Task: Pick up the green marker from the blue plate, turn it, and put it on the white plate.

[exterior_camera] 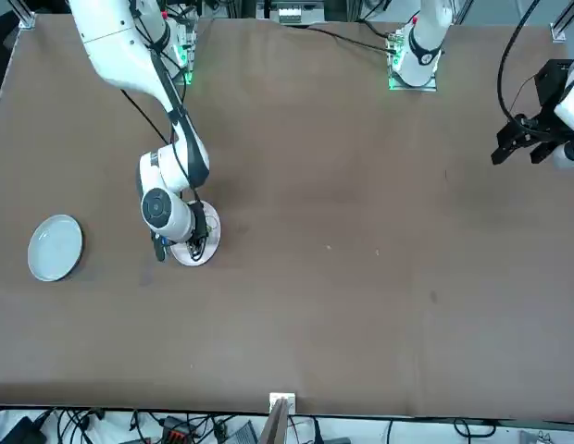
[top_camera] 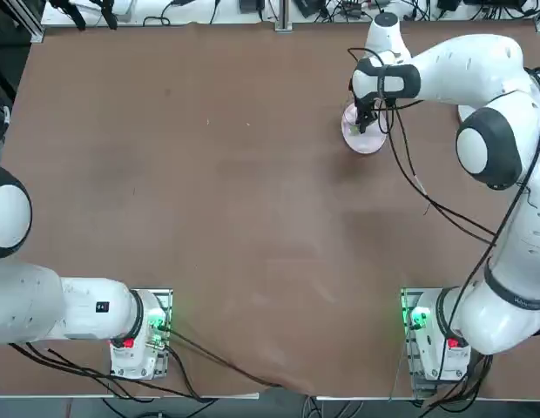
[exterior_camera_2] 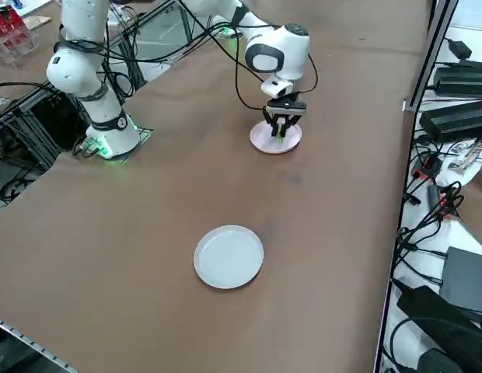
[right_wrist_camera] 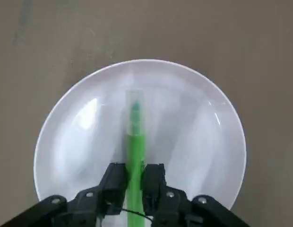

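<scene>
In the top view the right arm's wrist covers much of the white plate [top_camera: 364, 139], the green marker [right_wrist_camera: 135, 142] runs out of the wrist picture behind the right claw [right_wrist_camera: 135, 182], and the blue plate [exterior_camera: 56, 247] shows only an edge overhead.

Even, bright overhead light; brown table [top_camera: 209, 192] matte, no hot spots. Soft short shadow beside right gripper [exterior_camera_2: 283, 130] in right side view. Faint streaky glare across white plate [right_wrist_camera: 90, 118] in wrist view; green marker [right_wrist_camera: 135, 137] tip slightly blurred, near fingers [right_wrist_camera: 114, 182] out of focus.
</scene>
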